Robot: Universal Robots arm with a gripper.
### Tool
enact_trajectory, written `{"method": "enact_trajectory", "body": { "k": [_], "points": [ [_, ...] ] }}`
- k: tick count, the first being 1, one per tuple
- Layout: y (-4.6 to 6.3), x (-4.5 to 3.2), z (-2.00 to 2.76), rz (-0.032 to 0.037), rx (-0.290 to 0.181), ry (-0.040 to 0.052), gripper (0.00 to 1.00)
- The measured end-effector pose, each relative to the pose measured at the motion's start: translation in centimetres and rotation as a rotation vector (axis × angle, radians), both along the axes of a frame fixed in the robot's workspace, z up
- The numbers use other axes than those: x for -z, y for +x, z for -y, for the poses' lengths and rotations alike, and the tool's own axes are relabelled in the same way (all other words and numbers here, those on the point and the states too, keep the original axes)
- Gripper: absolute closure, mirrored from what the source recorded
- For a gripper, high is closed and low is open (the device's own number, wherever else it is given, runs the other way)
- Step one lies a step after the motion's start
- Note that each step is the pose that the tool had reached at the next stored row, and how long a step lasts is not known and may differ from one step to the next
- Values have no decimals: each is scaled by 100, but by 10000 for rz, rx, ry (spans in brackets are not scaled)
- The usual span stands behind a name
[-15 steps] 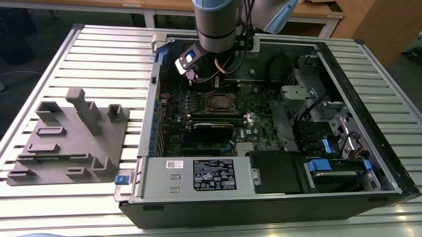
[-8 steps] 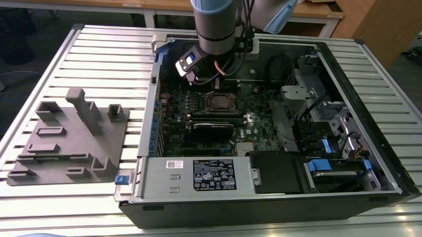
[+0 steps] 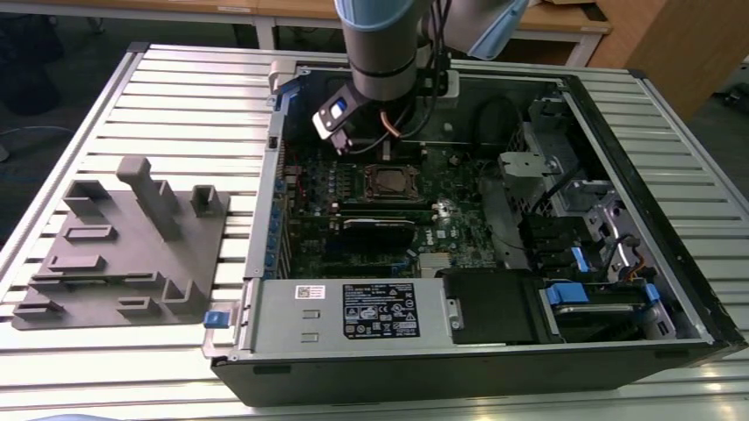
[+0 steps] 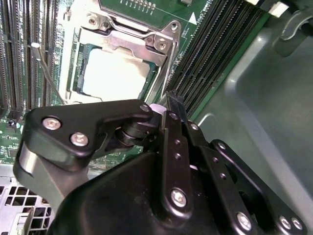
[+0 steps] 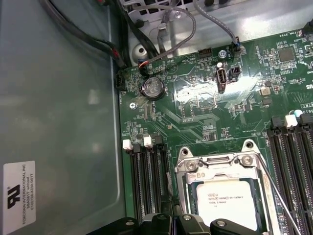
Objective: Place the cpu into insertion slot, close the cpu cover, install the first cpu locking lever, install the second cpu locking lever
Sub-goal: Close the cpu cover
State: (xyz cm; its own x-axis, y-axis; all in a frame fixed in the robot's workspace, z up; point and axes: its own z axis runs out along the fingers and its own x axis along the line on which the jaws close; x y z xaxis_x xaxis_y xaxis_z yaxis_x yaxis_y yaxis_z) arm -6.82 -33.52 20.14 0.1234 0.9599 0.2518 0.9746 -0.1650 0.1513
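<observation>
Gripper pressed together, empty, just beside the cpu cover over the seated cpu.

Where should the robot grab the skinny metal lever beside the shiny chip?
Probably at the free rounded end of the lever, coming from above: that end seems to stand up off the green board, while its other end sits low beside the chip.

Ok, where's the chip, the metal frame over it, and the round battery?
chip (image 5: 227,203), first wrist view, middle of its grey top
metal frame (image 5: 220,164), first wrist view, the bar on the battery's side
round battery (image 5: 152,88), first wrist view, middle of its face
</observation>
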Motion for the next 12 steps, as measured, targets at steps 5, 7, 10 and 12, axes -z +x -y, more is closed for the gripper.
{"method": "enact_trajectory", "body": {
  "k": [5,7,10,12],
  "points": [
    [0,31,0,171,-6,-1,89],
    [0,41,0,240,-7,0,89],
    [0,52,0,341,-8,0,89],
    [1,58,0,376,-9,1,89]
  ]
}}
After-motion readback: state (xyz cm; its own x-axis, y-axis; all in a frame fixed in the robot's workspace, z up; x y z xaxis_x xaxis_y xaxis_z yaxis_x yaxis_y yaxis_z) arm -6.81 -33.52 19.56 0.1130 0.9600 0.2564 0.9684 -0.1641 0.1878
